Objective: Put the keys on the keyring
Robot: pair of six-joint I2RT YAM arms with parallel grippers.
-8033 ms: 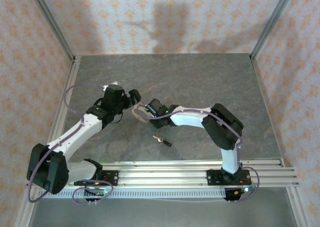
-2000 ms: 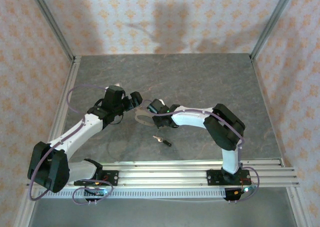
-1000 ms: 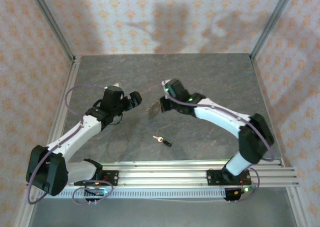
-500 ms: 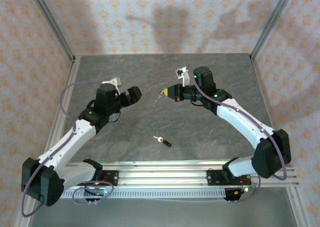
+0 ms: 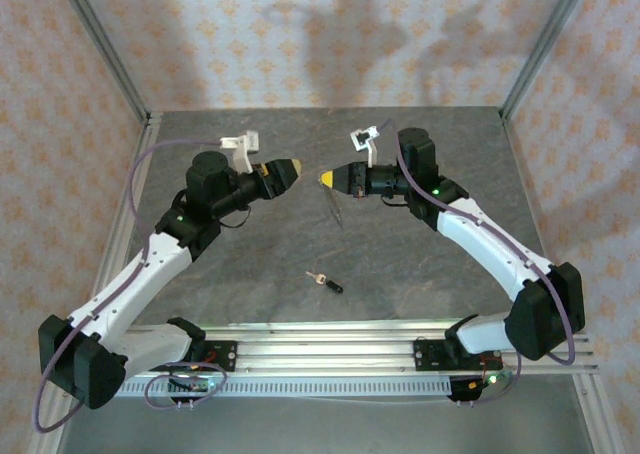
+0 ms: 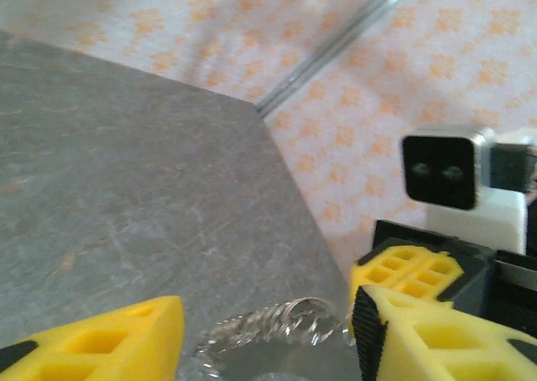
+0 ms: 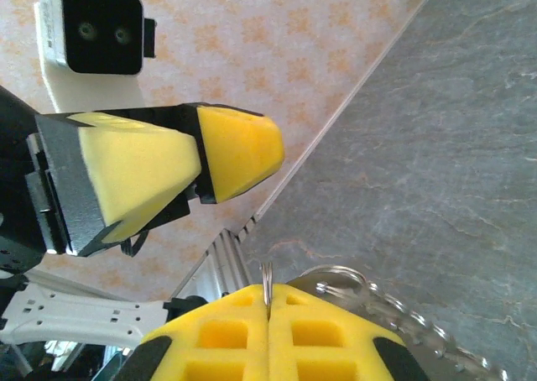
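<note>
one keyring (image 5: 334,209) dangles from the right hand (image 5: 325,180) (key (image 5: 323,279) lies apart).

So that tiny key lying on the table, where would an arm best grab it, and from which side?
Probably by the black head, coming straight down from above. The key lies flat on the table, so nothing can slide under it. Pinching the head across its narrow width would leave the pale blade sticking out free.
</note>
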